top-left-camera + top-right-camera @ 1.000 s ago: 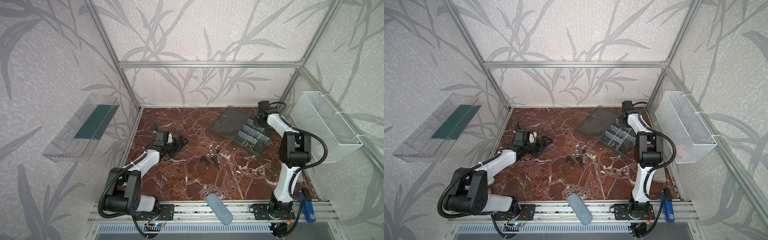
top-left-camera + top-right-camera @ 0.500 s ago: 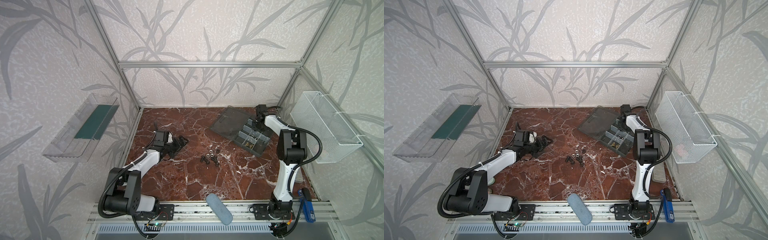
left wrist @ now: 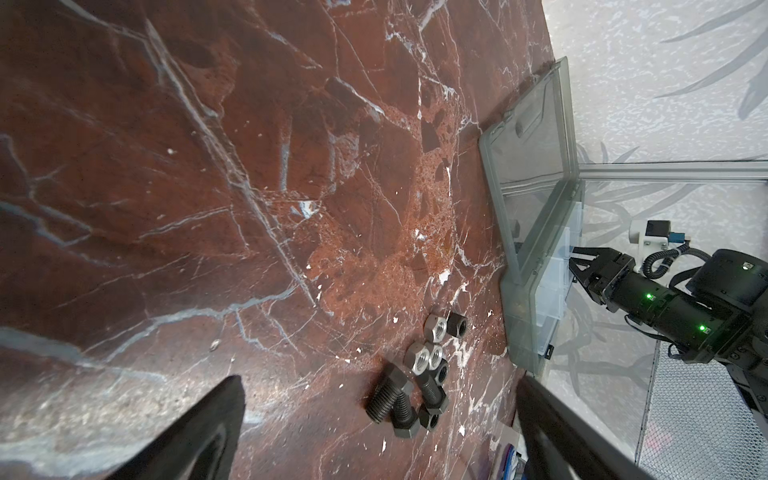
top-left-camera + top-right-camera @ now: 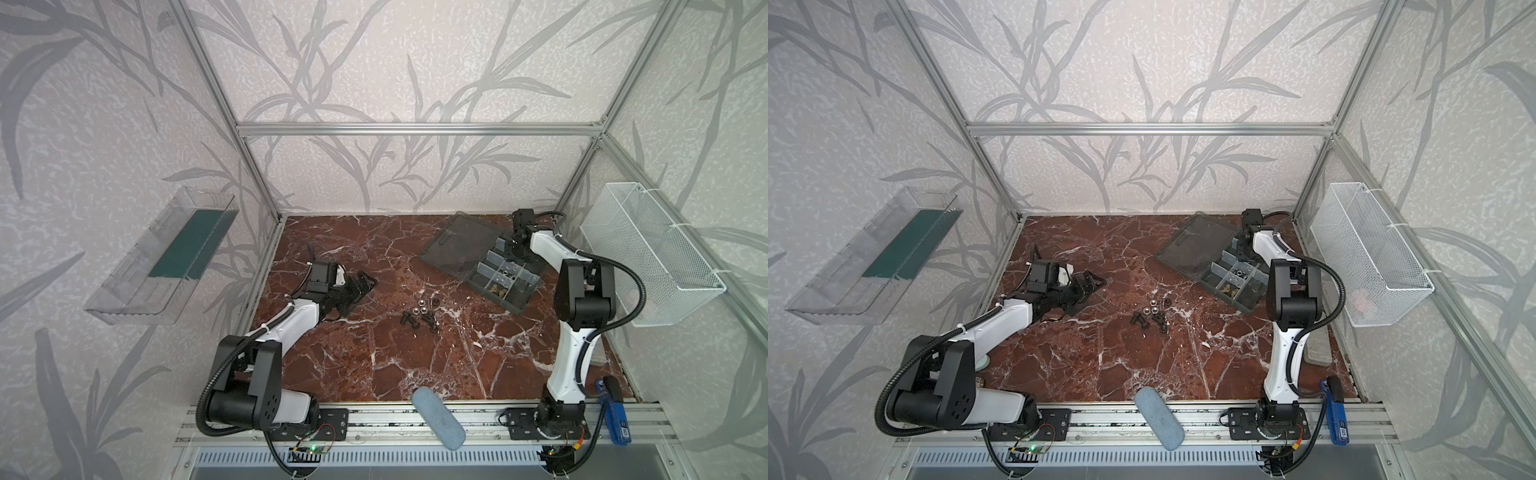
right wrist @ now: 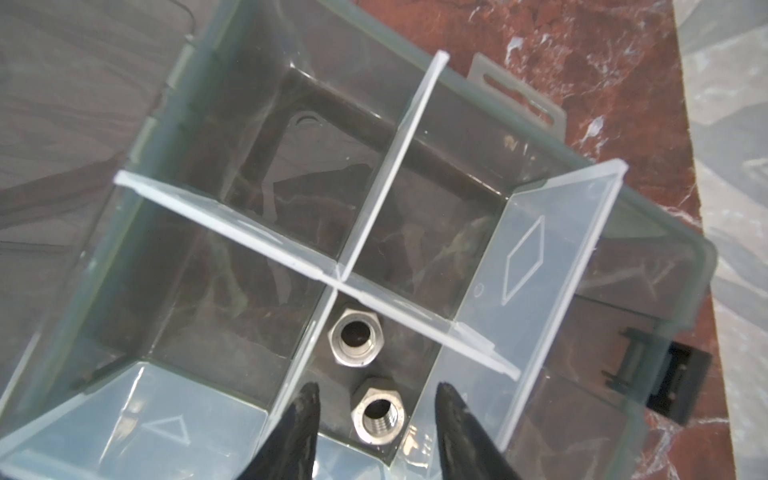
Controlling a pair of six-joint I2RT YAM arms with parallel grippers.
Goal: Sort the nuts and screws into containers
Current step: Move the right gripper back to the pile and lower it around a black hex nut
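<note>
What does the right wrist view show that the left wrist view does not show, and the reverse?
Only the right wrist view: two silver nuts lying in one compartment of the organizer box, below the open right gripper, and the clear dividers crossing. Only the left wrist view: the black screws and loose nuts heaped on the marble table, and the opened lid. Both: the organizer box and the right gripper's fingers at it.

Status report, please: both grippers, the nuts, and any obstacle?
Right gripper open over organizer compartment, two silver nuts inside. Left gripper open, empty. Pile of screws and nuts loose on marble table. Nothing blocking.
</note>
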